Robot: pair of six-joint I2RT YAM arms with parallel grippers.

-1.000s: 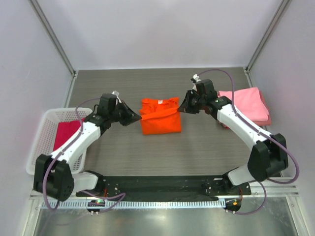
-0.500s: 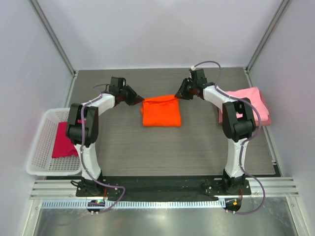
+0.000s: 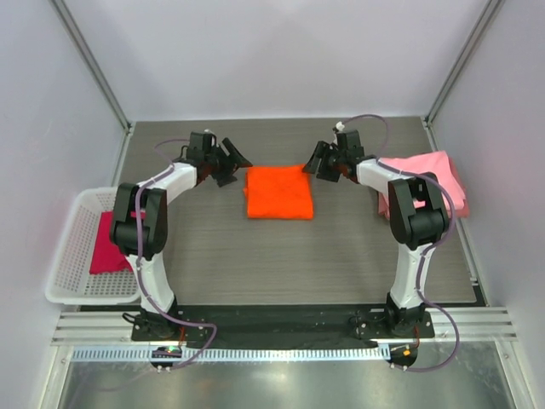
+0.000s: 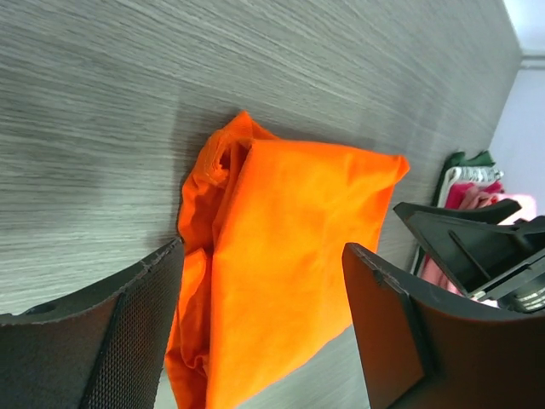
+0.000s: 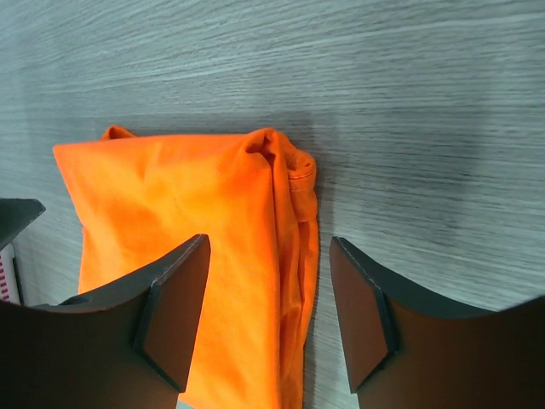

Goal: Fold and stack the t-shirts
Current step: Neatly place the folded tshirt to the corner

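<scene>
Overhead, the orange t-shirt point(image 3: 278, 192) lies folded into a neat rectangle at the middle of the grey worktop point(image 3: 281, 256). The left pincer point(image 3: 232, 162) sits just beside its far left corner and the right pincer point(image 3: 317, 162) just beside its far right corner, both spread and holding nothing. Folded pink t-shirts point(image 3: 430, 179) rest at the right edge, and a crimson t-shirt point(image 3: 106, 243) lies in the white basket point(image 3: 72, 221) on the left. From the left wrist, the left pincer point(image 4: 262, 249) gapes wide above the orange t-shirt point(image 4: 289, 256), whose bunched collar edge faces the camera. From the right wrist, the right pincer point(image 5: 268, 245) is likewise parted, empty, over the orange t-shirt point(image 5: 196, 204) and its rumpled folded edge.
</scene>
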